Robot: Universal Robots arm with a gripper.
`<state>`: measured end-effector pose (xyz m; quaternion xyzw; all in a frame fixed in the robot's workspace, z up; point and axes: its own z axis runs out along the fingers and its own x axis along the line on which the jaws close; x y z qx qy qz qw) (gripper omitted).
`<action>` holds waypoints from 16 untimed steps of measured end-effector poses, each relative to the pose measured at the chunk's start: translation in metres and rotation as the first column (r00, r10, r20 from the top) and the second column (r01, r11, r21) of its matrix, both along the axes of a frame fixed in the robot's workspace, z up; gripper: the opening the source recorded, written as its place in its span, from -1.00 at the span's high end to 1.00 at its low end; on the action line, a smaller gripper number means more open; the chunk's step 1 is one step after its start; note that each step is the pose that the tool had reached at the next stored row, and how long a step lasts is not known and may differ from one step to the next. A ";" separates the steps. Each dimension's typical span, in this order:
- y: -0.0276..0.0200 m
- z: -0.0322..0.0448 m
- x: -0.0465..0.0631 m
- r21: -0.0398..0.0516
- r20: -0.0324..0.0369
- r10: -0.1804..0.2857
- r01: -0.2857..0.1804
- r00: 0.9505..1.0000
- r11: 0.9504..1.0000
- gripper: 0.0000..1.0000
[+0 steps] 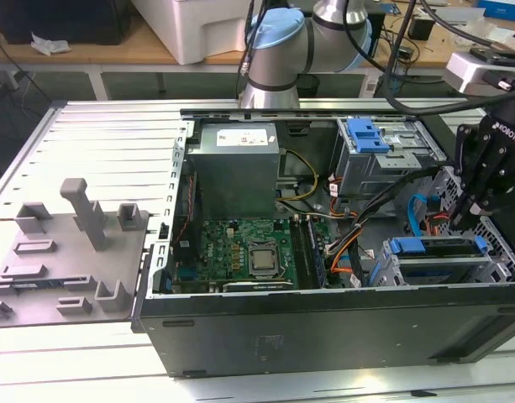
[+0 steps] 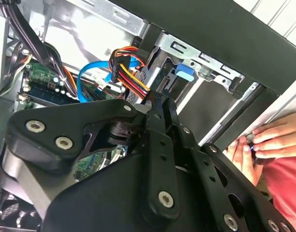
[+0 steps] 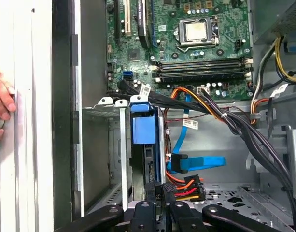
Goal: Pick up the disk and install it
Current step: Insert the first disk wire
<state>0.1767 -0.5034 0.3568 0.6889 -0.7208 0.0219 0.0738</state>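
Observation:
The disk point(image 1: 442, 248) lies edge-on in the lower drive cage at the exterior view's right, its blue carrier front point(image 1: 415, 246) facing the case's inside. In the first wrist view the blue carrier point(image 3: 143, 126) stands between the cage's metal walls, with the disk's dark edge point(image 3: 148, 164) behind it. My gripper point(image 1: 465, 223) hangs just above the cage's right end. Its fingers point(image 3: 159, 187) are nearly shut, most likely with something between them, tips close behind the disk's rear edge. In the second wrist view the gripper point(image 2: 160, 99) points toward the blue carrier point(image 2: 184, 72).
A blue latch piece point(image 1: 366, 134) tops the upper cage. Orange, black and blue cables point(image 3: 196, 164) run beside the disk cage. The motherboard point(image 1: 249, 252) covers part of the case floor. A person's hands are beyond the case's outer edge. A grey fixture plate point(image 1: 72, 252) lies left.

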 end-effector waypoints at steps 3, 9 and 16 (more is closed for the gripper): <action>-0.0003 -0.0004 0.000 0.000 0.000 0.033 -0.033 0.999 0.999 0.65; -0.0015 -0.0018 -0.001 0.000 0.000 0.055 -0.055 0.998 0.998 0.65; -0.0016 -0.0030 -0.001 0.000 0.000 0.055 -0.055 0.998 0.998 0.65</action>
